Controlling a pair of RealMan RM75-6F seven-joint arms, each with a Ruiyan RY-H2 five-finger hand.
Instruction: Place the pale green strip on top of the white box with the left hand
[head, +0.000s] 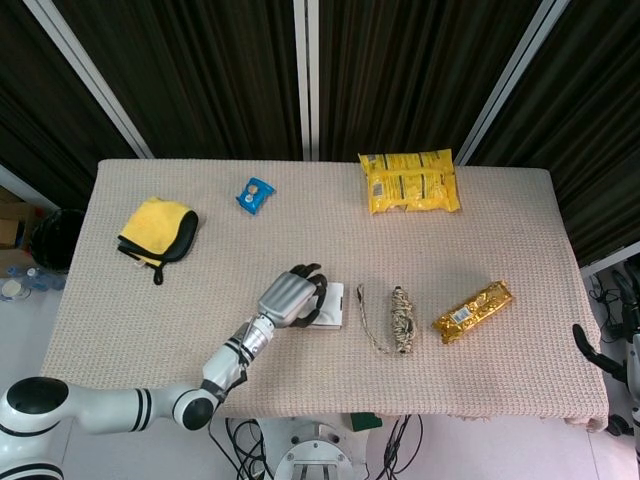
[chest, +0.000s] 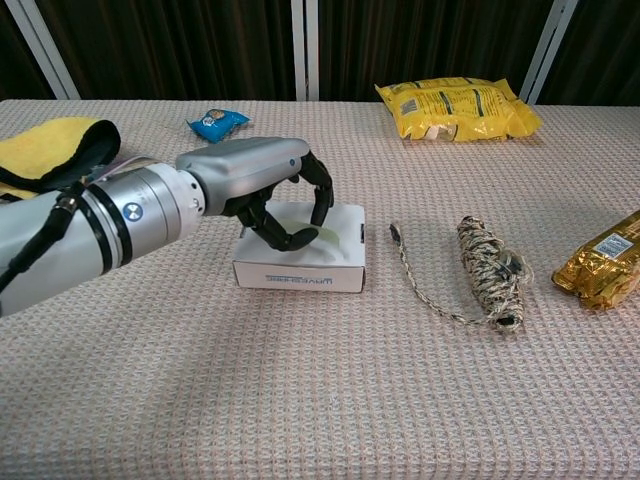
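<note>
Holding the pale green strip (chest: 303, 236) pinched in its fingers, your left robot hand (chest: 272, 190) sits right over the white box (chest: 300, 262). Your right robot hand (head: 612, 350) waits far off, fingers apart.
</note>
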